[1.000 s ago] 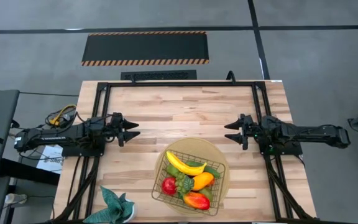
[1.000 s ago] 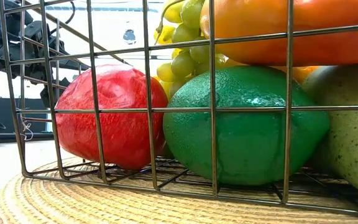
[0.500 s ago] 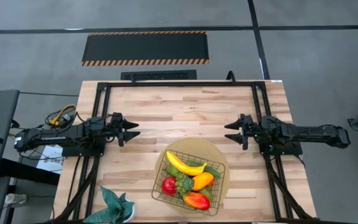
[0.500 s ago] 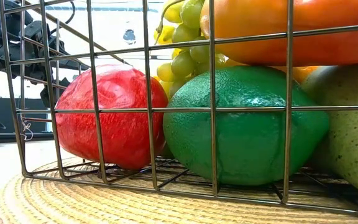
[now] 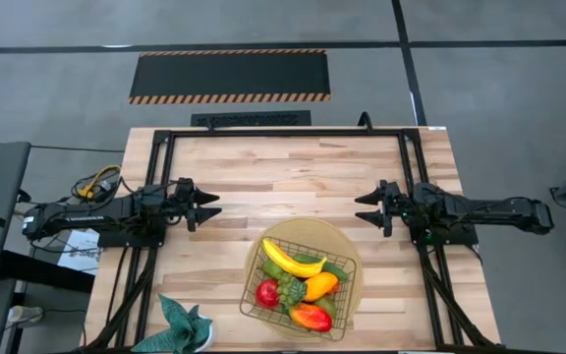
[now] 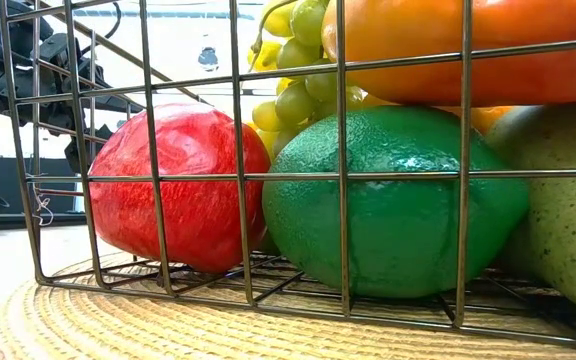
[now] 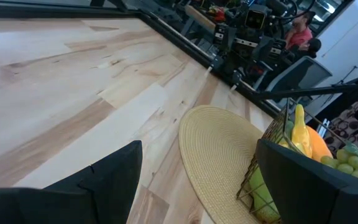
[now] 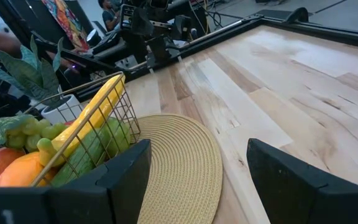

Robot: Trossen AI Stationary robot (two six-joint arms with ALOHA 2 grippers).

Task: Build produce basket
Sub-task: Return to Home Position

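The dark wire basket (image 5: 252, 291) stands on a round tan mat (image 5: 347, 244) near the table's near edge, filled with produce: a yellow banana (image 5: 289, 261), green grapes (image 5: 291, 291), a red apple (image 5: 267, 293), an orange fruit (image 5: 319, 285) and a red-orange mango (image 5: 311, 317). In the low view a red apple (image 6: 173, 185) and a green fruit (image 6: 393, 200) sit behind the mesh. My left gripper (image 5: 214, 205) waits open at the table's left side, my right gripper (image 5: 360, 208) open at the right side. Both are well clear of the basket.
A teal leafy plant (image 5: 183, 324) stands at the table's near left corner. Bare wood (image 5: 283, 177) lies between the two grippers and toward the far edge. A black frame (image 5: 283, 132) runs along the table's sides.
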